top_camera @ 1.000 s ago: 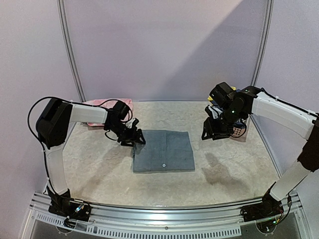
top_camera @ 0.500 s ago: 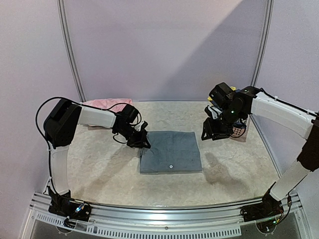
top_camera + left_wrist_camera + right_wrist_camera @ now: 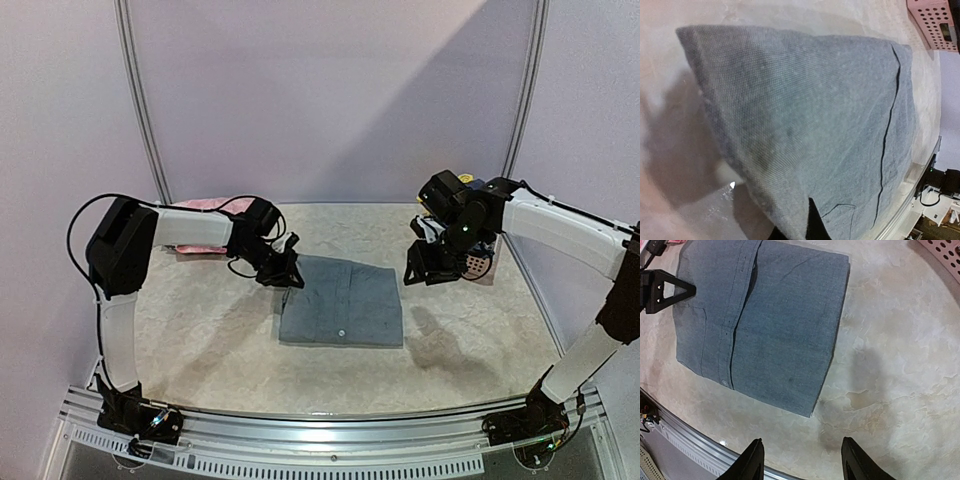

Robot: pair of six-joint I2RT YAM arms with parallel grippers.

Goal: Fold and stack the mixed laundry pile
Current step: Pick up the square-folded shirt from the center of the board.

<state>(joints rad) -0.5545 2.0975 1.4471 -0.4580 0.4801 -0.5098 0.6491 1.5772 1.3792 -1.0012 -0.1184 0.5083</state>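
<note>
Pinching the left edge of the folded grey shirt point(image 3: 345, 300) is the left gripper point(image 3: 285, 272), while the right arm is held apart.
From above, the shirt is seen lying near the middle of the table point(image 3: 200, 330), its left edge caught between the pressed-together left fingers; the right gripper point(image 3: 418, 272) is held to the right of the shirt, not touching it. In the left wrist view, grey cloth fills the frame and runs into the dark fingers at the bottom edge, and a pink basket point(image 3: 935, 25) is seen in the top right corner. In the right wrist view, the fingers point(image 3: 752, 462) are seen spread with nothing between them, and the shirt lies beyond with its button placket showing.
</note>
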